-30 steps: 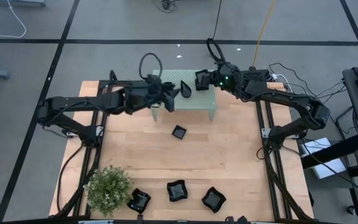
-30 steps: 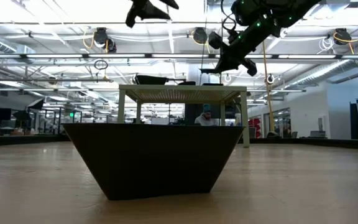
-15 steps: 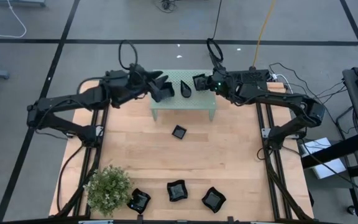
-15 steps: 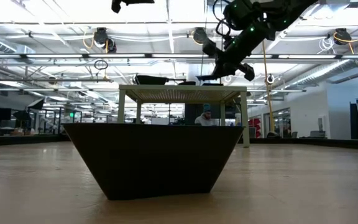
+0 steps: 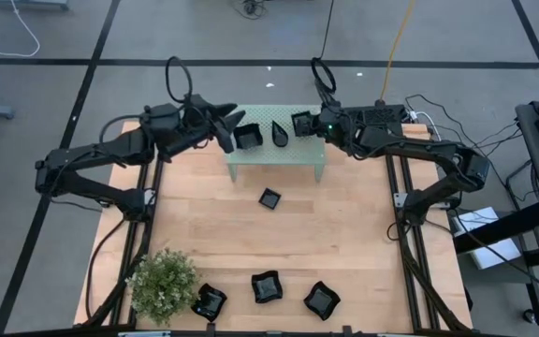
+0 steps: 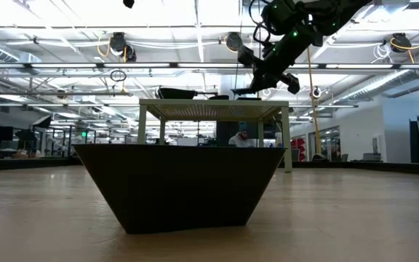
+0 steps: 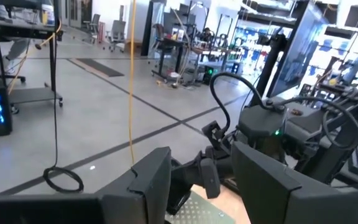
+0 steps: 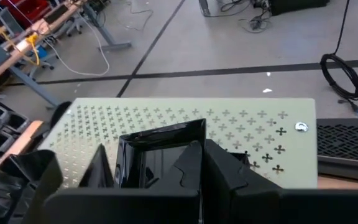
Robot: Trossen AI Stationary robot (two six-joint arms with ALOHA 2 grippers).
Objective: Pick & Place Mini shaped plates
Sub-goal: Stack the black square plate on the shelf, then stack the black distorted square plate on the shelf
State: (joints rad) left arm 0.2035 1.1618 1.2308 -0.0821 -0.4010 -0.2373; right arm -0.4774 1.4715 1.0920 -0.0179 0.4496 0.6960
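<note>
My right gripper (image 5: 307,124) is shut on a small square black plate (image 8: 160,146) over the right end of the mint-green perforated stand (image 5: 274,154). A square plate (image 5: 248,137) and a teardrop plate (image 5: 280,135) rest flat on the stand's top. My left gripper (image 5: 223,120) is open and empty, raised just left of the stand; its fingers (image 7: 148,186) stand partly apart. Another small square plate (image 5: 269,198) lies on the table in front of the stand. My right gripper holds the small square plate by its side nearest the gripper (image 8: 185,140), between the two fingers (image 8: 194,168). The fingers come from the table's right side, slanting down. The plate is tilted, open side up (image 6: 246,92). Whether it touches the stand's top I cannot tell.
Three more black plates (image 5: 209,301) (image 5: 267,286) (image 5: 321,300) lie near the table's front edge beside a green bushy plant (image 5: 162,281). One plate (image 6: 180,185) fills the middle of the low view. Bare wood lies between the stand and the front row.
My left gripper has drawn back from over the stand's left end toward the table's left edge and upward, leaving the square plate on the stand. My right gripper with its plate has sunk a little toward the stand's top.
</note>
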